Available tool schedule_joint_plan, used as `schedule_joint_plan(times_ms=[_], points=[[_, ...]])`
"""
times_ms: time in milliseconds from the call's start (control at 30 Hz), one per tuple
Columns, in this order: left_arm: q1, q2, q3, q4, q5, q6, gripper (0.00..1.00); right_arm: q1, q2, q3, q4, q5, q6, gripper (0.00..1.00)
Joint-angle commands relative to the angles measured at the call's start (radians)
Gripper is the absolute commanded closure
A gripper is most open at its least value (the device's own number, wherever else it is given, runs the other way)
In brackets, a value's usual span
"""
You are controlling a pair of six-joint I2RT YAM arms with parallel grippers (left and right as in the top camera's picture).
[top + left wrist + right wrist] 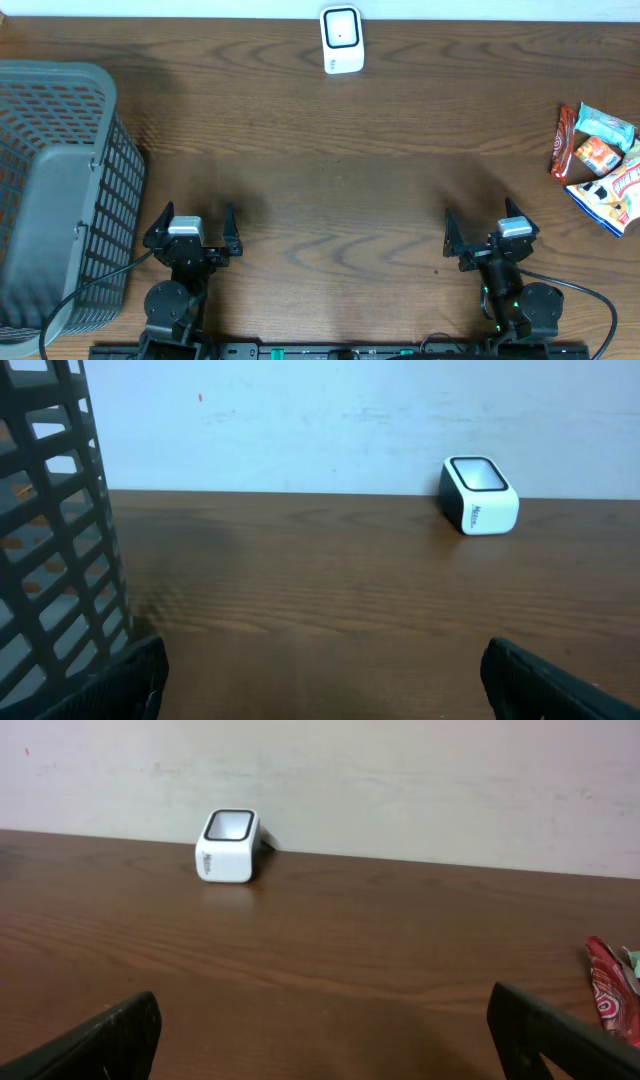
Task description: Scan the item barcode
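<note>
At the near edge both arms sit parked. The left gripper (195, 220) and the right gripper (483, 228) have their jaws spread wide and hold nothing. The task's things, the snacks (600, 165), lie in a loose pile on the table (340, 200) at its right side, nearer the right gripper, so that arm looks the natural one to reach. It would do best to take one packet by an edge, clear of its neighbours, leaving the printed face free. It can then carry the packet to the scanner (342, 40) at the far edge and turn the barcode toward the window. Only the overhead view shows the whole pile and the basket (60, 190) at the left. The right wrist catches just a red packet (605, 985) at its margin. The left wrist shows basket mesh and no snacks. Both wrist views show the scanner's dark window tilted upward.
</note>
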Motion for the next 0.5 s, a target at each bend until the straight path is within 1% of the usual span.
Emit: schedule_joint_plan(times_ms=[0,467], points=[[0.006,-0.01,-0.018,-0.044,0.001,0.006,0.0,-0.012,-0.003,-0.001,-0.005,0.004,-0.004,0.01],[0.006,-0.01,-0.018,-0.045,0.011,-0.01,0.0,-0.012,-0.003,-0.001,-0.005,0.004,-0.004,0.01]])
